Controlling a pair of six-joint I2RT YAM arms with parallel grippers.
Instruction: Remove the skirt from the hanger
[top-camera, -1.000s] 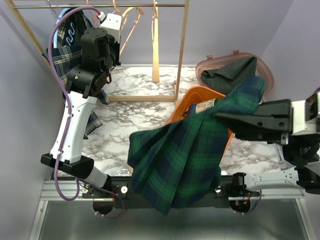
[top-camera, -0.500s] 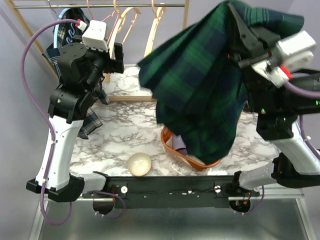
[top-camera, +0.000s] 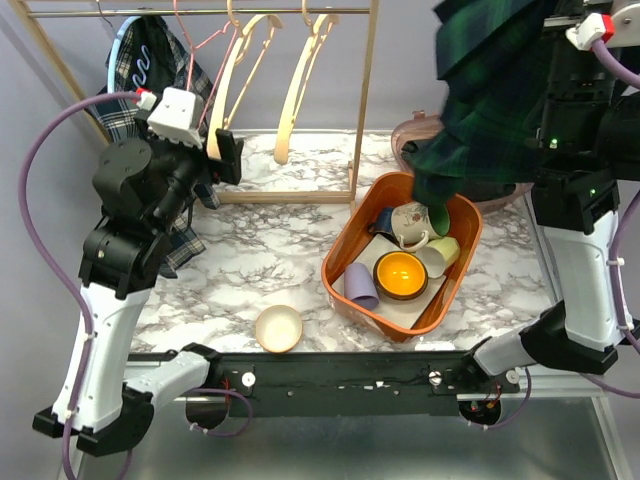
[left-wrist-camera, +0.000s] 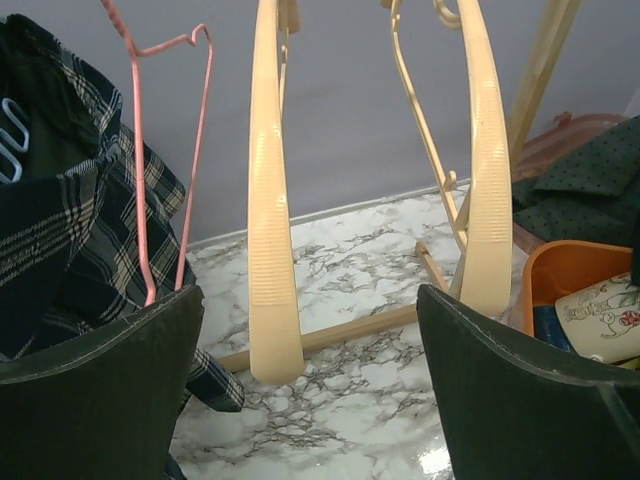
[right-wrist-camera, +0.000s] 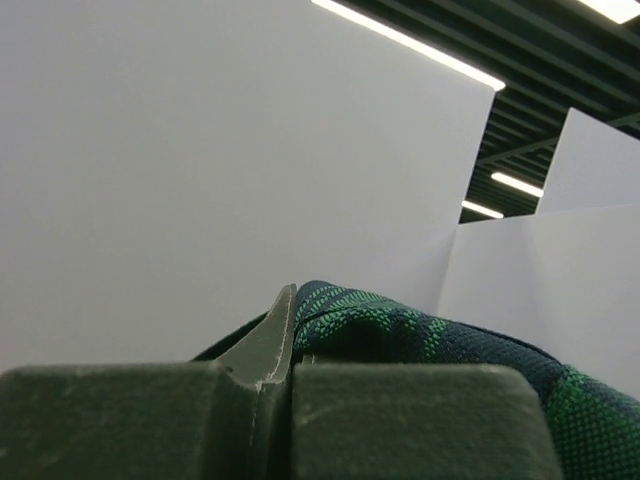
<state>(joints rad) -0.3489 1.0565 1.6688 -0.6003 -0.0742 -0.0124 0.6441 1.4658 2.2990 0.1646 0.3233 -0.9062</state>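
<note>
While the right gripper (right-wrist-camera: 292, 350) is clenched on a fold of the green plaid skirt (top-camera: 480, 110), its fingers pressed together with the cloth bunched at their tips, the arm holds the garment high at about 1 o'clock in the overhead view. The skirt hangs from that grip, well apart from the hangers on the rail (top-camera: 200, 12), and its lowest corner dangles over the far end of the orange basket (top-camera: 345, 250), just above a printed mug (top-camera: 410, 222).

The left gripper (left-wrist-camera: 310, 300) is released, with its jaws spread wide. It sits at about 10 o'clock, facing the rack. Past its fingers the wrist view shows two cream hangers (left-wrist-camera: 275, 200) hanging side by side, with a pink wire hanger (left-wrist-camera: 140, 150) at their 9 o'clock. A navy-and-white plaid garment (left-wrist-camera: 60, 230) hangs just beyond the wire one.

Besides the mug, the basket holds a yellow bowl (top-camera: 400, 272), a lavender cup (top-camera: 360, 287) lying on its side and a pale cup (top-camera: 440, 255). A small cream bowl (top-camera: 279, 328) stands alone on the marble table (top-camera: 260, 250) at about 6 o'clock, near the front edge. At 2 o'clock of the basket, a pink bin (top-camera: 410, 135) holds dark grey cloth (left-wrist-camera: 590, 165), partly hidden behind the skirt.
</note>
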